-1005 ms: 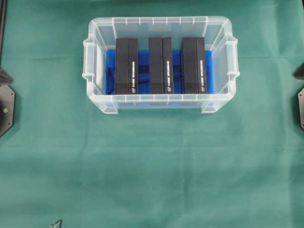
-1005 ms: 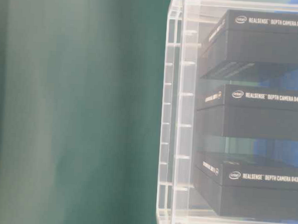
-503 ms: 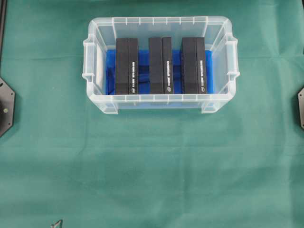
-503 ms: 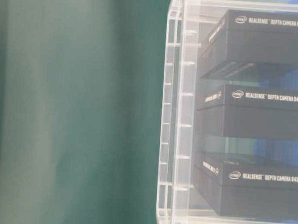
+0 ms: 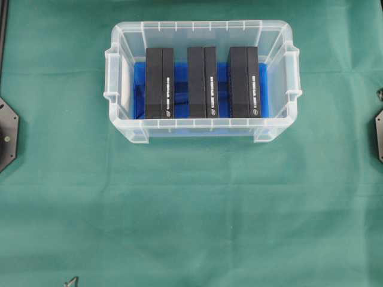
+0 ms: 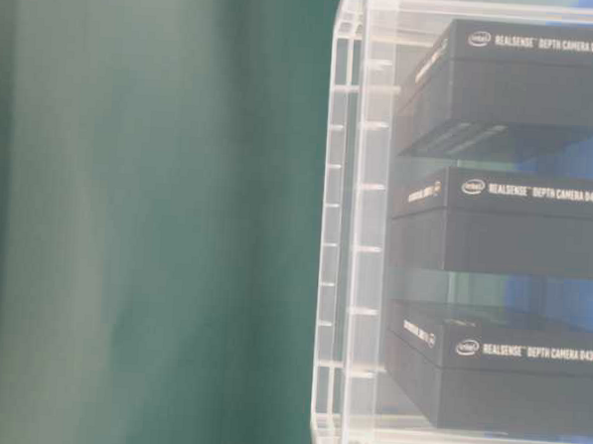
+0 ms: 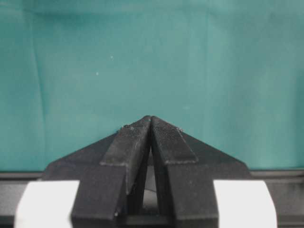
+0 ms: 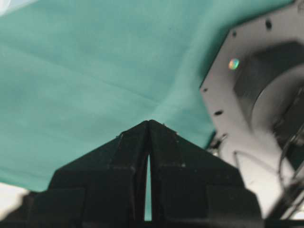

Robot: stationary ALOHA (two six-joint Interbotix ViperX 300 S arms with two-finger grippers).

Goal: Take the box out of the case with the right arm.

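Note:
The clear plastic case [image 5: 203,127] stands at the back middle of the green cloth, with a blue sheet [image 5: 139,89] on its bottom. Three black boxes stand side by side in it: left [image 5: 159,82], middle [image 5: 201,82] and right [image 5: 243,82]. The table-level view shows the case wall [image 6: 341,234] and the boxes [image 6: 515,224] with white lettering. My right gripper [image 8: 149,121] is shut on nothing, over bare cloth beside its arm's base. My left gripper [image 7: 151,117] is also shut and empty over cloth. Neither gripper is near the case.
Green cloth covers the table. Black base plates sit at the left edge [image 5: 6,134] and right edge [image 5: 379,134]; the right wrist view shows one of them close up [image 8: 247,95]. A small grey object [image 5: 72,281] lies at the bottom left.
The dark arm parts at both side edges of the overhead view a second ago have drawn out of it. A small dark bit now shows at the right edge. Case and boxes are unmoved.

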